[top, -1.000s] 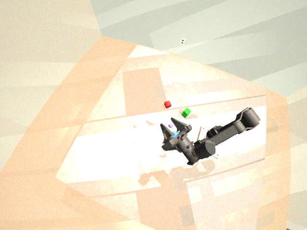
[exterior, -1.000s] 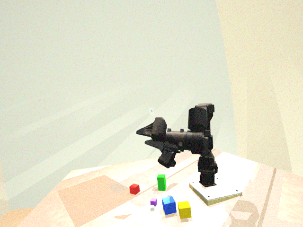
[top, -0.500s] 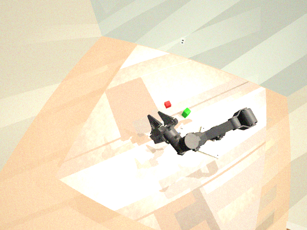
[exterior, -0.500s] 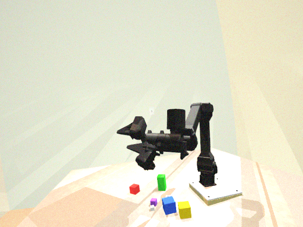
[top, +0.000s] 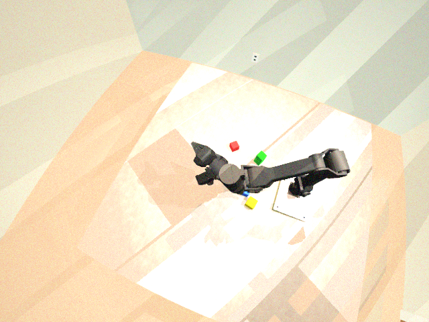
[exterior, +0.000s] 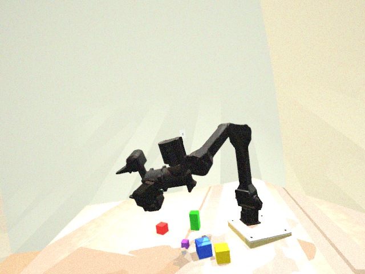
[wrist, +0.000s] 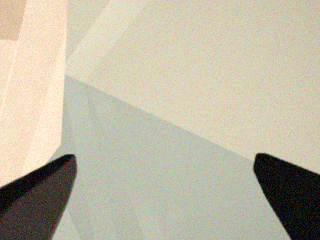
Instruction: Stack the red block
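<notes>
The red block point(top: 234, 146) point(exterior: 162, 228) lies on the table, apart from the green tower. The green tower point(top: 260, 157) point(exterior: 194, 220) stands upright, to the right of the red block in the top and exterior views, with nothing on top. My gripper point(top: 194, 160) point(exterior: 124, 184) point(wrist: 167, 161) is wide open and empty. It is held high above the table, pointing left in the top and exterior views, to the left of the red block. The wrist view shows only the two fingers, walls and part of the table, neither block nor tower.
A blue block point(top: 246, 193) point(exterior: 203, 248) is beside a yellow block point(top: 251, 202) point(exterior: 222, 253). A small purple cube point(exterior: 185, 244) and a tiny pale cube point(exterior: 183, 251) are near the blue block. The arm's base plate point(top: 291, 212) point(exterior: 266, 236) is to the right of the tower.
</notes>
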{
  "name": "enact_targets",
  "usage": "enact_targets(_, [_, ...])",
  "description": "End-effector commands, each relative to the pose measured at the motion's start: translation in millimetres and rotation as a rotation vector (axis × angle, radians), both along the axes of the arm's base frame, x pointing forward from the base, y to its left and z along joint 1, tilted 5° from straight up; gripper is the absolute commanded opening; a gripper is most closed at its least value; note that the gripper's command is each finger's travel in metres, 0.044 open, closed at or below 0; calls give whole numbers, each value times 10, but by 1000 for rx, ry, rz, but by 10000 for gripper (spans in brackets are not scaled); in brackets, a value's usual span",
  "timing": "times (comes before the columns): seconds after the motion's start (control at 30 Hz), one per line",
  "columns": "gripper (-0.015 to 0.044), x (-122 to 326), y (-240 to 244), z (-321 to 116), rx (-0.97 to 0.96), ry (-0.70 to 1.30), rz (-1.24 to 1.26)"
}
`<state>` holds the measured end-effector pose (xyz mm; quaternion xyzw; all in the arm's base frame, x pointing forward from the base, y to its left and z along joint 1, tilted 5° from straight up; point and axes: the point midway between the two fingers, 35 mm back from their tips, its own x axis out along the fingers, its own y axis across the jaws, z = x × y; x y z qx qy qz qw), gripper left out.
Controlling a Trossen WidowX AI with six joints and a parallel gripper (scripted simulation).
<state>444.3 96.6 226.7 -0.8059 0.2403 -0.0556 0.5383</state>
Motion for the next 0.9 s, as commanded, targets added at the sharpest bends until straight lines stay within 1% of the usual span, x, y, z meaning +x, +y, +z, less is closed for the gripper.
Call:
enact_targets(0.0, [440, 154, -191, -179, 169, 29, -36])
enact_targets(0.2, [440, 266, -491, -430, 407, 75, -133])
enact_targets(0.37, [440, 267, -806, -659, 613, 111, -268])
enact_targets(0.53, [440, 170, -1161, -889, 819, 137, -454])
enact_targets(0.87, [440, -104, -1650, -1186, 1222, 120, -909])
